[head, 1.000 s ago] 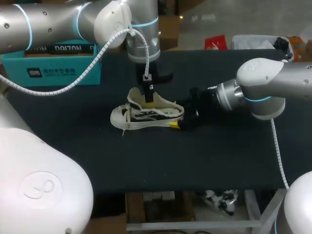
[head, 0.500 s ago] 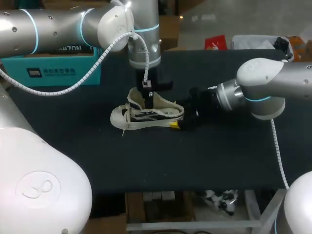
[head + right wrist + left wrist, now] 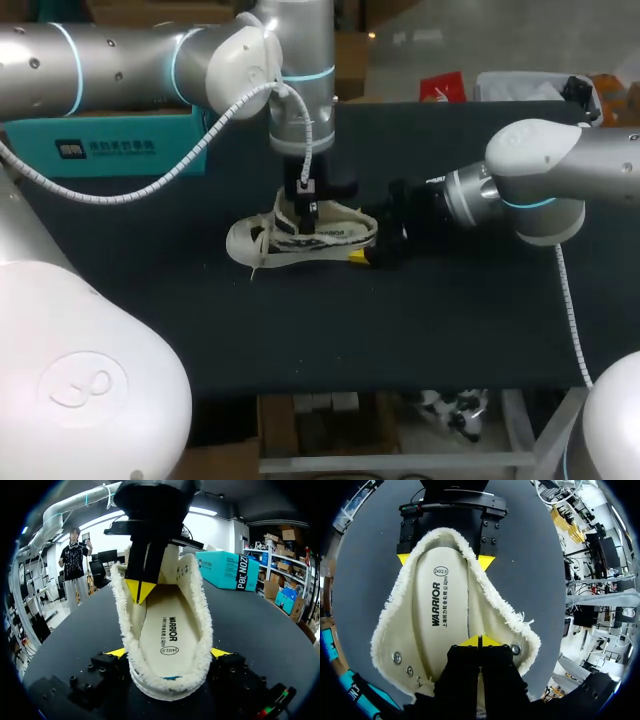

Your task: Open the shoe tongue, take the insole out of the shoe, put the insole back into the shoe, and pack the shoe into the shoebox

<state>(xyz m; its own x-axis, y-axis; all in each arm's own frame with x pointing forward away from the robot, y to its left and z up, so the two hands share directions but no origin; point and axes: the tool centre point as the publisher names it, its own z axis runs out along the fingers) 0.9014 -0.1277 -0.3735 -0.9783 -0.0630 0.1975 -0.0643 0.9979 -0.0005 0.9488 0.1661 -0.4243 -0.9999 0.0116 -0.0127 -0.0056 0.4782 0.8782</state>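
Note:
A cream low-top shoe (image 3: 262,240) lies on the black table with its toe toward my left side. My right gripper (image 3: 366,252) has the heel between its yellow tips, one against each side; in the right wrist view the right gripper (image 3: 168,653) straddles the frayed collar (image 3: 200,620). The printed insole (image 3: 442,610) lies flat inside the shoe. My left gripper (image 3: 308,212) stands upright in the shoe's opening, and in its own view the left gripper (image 3: 479,641) is shut, tips together beside the insole near the tongue end. The teal shoebox (image 3: 100,145) sits at the back left.
The black table (image 3: 400,330) has open room in front of the shoe and to its left. The shoebox stands behind my left arm, close to the table's far left edge.
My left gripper has come down and slightly right, from above the raised tongue into the shoe's opening. The right arm and the shoe's heel have stayed put.

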